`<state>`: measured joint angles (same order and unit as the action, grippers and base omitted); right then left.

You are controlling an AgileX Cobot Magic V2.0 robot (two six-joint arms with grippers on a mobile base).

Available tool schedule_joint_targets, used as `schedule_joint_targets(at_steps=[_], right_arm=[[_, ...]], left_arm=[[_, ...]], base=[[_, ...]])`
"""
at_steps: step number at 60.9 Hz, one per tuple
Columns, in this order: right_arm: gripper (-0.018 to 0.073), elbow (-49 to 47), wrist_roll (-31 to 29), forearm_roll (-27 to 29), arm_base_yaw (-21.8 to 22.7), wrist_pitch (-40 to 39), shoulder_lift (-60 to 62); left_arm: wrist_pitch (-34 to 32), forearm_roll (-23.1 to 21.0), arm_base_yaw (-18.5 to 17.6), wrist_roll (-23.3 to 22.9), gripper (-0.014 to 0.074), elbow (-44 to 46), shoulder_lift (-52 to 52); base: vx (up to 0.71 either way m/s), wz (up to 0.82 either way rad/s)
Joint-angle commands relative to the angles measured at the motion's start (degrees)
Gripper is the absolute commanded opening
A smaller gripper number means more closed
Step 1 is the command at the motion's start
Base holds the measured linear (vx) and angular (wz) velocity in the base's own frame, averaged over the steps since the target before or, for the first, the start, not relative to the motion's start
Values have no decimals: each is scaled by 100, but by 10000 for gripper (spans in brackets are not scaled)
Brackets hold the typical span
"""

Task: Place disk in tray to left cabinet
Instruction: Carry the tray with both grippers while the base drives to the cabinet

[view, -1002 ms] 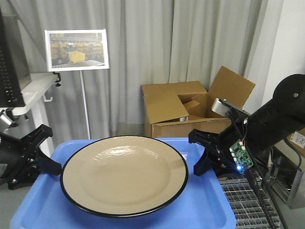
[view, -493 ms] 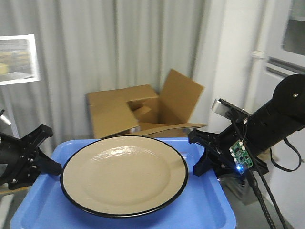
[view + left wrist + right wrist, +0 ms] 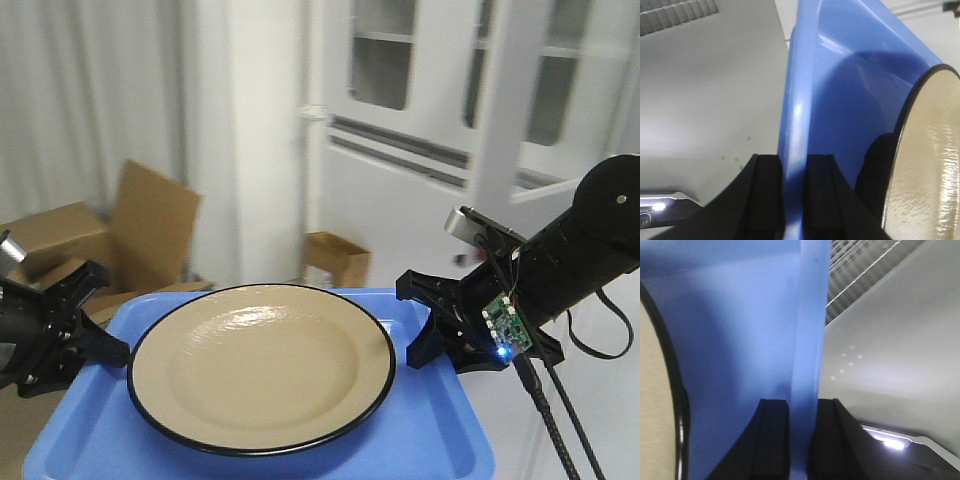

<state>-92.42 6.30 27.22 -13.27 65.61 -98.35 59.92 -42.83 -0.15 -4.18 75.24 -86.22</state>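
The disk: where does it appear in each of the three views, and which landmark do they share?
Exterior front-facing: the disk lies low and centred, flat in the tray.
Left wrist: the disk shows partly, at the right edge.
Right wrist: the disk is a sliver at the left edge.
Shared landmark: the tray's blue rim, running up through the middle of the left wrist view and the right wrist view.

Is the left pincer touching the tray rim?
Touching: left wrist view shows the left pincer clamped on the blue tray rim, fingers against both sides.
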Motion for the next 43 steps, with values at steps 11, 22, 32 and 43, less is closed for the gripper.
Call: schedule_joint_targets(at_steps=[11, 22, 32, 43], right_arm=[[-3, -228, -67, 1210, -152, -191, 309], [-3, -228, -67, 1210, -152, -191, 309], [-3, -228, -67, 1210, -152, -196, 309], [-3, -228, -67, 1210, -152, -196, 309]], left_arm=[[102, -1330, -201, -134, 0, 205, 257], [102, -1330, -201, -134, 0, 205, 257], [102, -1330, -201, -134, 0, 205, 257], [102, -1330, -201, -134, 0, 205, 257]], base=[[17, -67], [15, -60], [14, -55], [14, -54]])
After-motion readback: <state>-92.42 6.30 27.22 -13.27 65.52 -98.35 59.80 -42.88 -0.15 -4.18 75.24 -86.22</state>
